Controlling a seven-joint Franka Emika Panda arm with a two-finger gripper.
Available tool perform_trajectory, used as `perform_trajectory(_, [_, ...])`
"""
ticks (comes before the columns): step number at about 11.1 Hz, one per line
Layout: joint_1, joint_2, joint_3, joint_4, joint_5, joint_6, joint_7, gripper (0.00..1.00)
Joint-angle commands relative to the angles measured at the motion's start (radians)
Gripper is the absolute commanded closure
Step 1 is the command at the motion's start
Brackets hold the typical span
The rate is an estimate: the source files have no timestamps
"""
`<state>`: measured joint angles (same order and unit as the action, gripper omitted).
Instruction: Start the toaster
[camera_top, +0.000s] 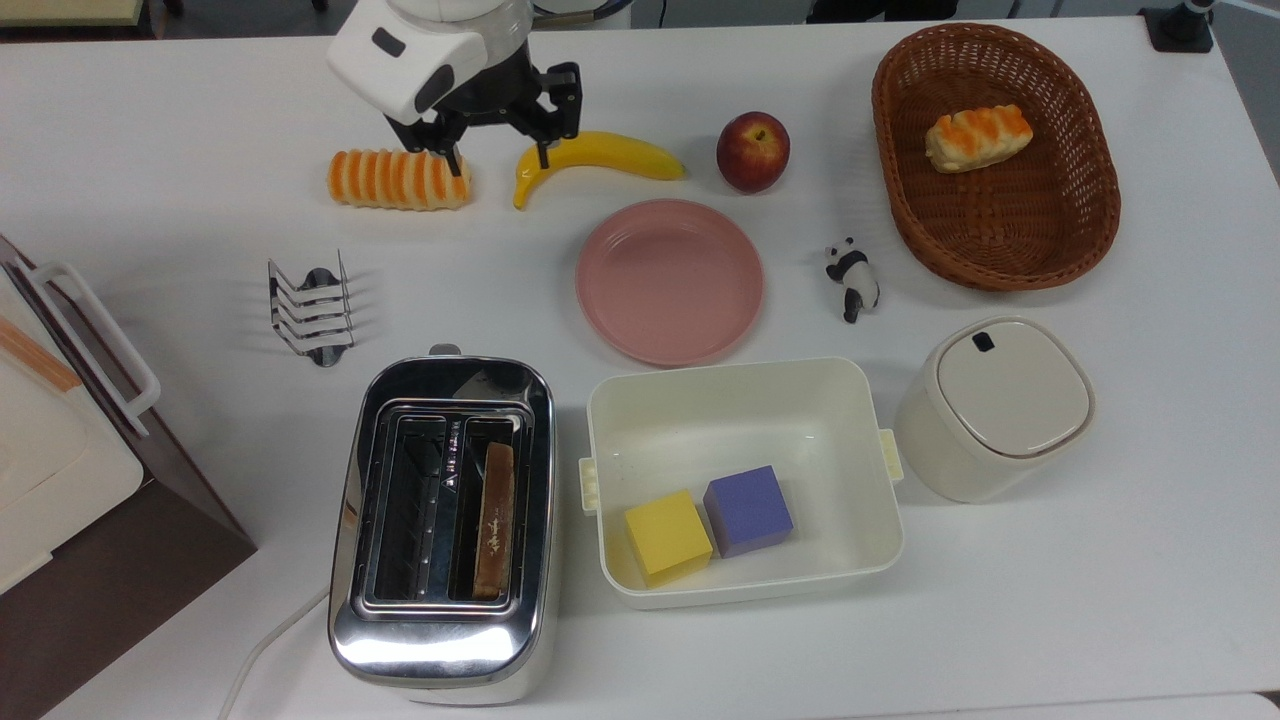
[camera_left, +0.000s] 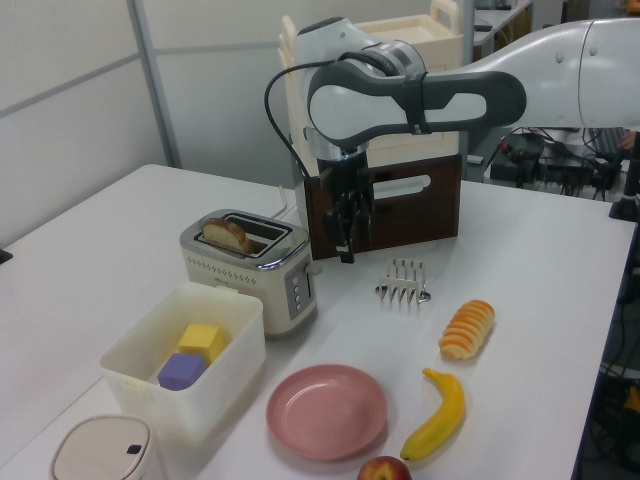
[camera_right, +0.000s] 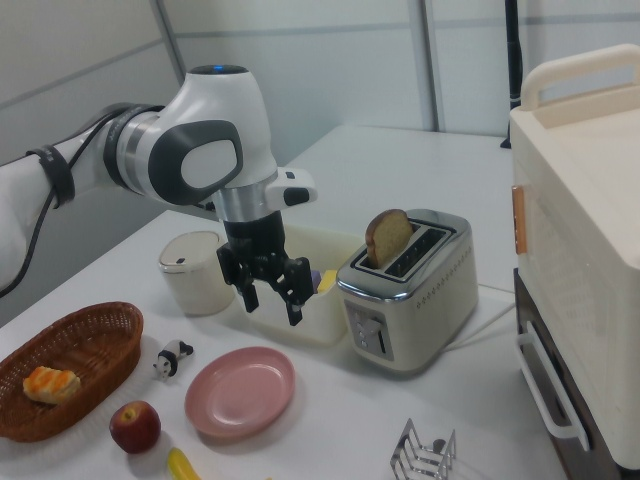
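Observation:
The chrome two-slot toaster (camera_top: 440, 620) stands near the table's front in the top view, its small lever knob (camera_top: 444, 350) at the far end. A slice of toast (camera_right: 388, 237) sticks up out of one slot, also seen as the toast (camera_left: 228, 235) in the left view. My gripper (camera_top: 497, 150) hangs open and empty high above the table's back, over the gap between a striped roll and a banana, well away from the toaster. In the left view the gripper (camera_left: 346, 252) hovers to the right of the toaster (camera_left: 250, 270). In the right view the gripper (camera_right: 272, 305) is left of the toaster (camera_right: 410, 300).
A wire toast rack (camera_top: 310, 310), striped roll (camera_top: 400, 180), banana (camera_top: 595, 160), apple (camera_top: 752, 150) and pink plate (camera_top: 668, 280) lie behind the toaster. A white bin (camera_top: 870, 560) with two cubes sits to the top view's right, a box appliance (camera_top: 60, 470) to its left.

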<state>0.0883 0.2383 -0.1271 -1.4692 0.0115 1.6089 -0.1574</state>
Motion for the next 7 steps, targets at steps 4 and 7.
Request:
perform_trajectory(4, [-0.019, -0.044, 0.021, -0.036, -0.013, 0.022, 0.16, 0.0])
perform_trajectory(7, [-0.016, -0.045, 0.021, -0.036, -0.013, 0.023, 0.193, 0.0])
